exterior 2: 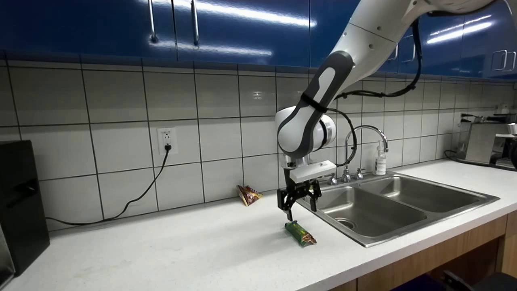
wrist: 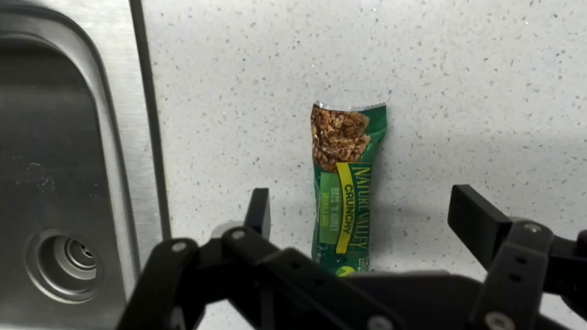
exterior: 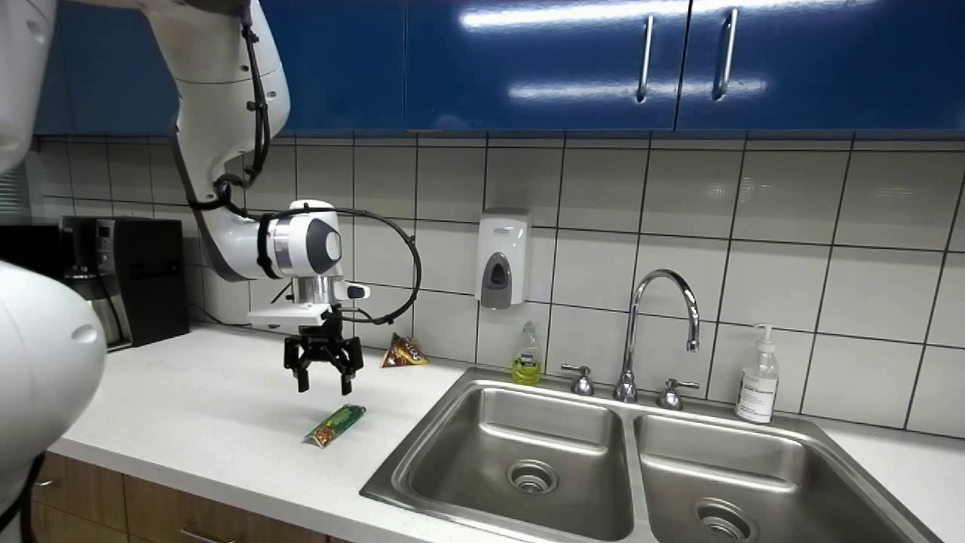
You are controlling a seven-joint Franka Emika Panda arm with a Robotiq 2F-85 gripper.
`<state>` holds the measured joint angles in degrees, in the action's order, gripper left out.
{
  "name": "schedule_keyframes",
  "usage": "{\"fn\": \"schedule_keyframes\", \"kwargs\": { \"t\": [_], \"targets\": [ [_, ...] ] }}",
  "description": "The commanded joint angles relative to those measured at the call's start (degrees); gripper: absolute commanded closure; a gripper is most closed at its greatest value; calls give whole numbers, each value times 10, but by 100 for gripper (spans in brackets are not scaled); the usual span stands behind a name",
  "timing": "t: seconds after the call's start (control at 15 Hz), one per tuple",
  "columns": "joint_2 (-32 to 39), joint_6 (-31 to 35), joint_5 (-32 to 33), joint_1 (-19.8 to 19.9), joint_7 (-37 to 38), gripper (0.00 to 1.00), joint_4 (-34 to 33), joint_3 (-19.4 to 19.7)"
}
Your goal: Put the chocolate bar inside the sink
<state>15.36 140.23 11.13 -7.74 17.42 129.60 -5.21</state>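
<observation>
White counter, green bar lying on it

Bar's flat, print up. Gripper hangs right over the bar, spread wide, totally released. Sink is just beside the bar. There's a brown packet well behind the bar, and soap plus faucet even farther from the bar. Farthest behind the bar you've got pale tiles.
</observation>
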Motion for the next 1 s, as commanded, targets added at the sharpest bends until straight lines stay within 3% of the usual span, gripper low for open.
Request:
{"fn": "schedule_keyframes", "kwargs": {
  "t": [0.0,0.93],
  "targets": [
    [42,0,14,-25,30,0,-35,19],
    [106,-2,2,-49,70,0,-73,61]
  ]
}}
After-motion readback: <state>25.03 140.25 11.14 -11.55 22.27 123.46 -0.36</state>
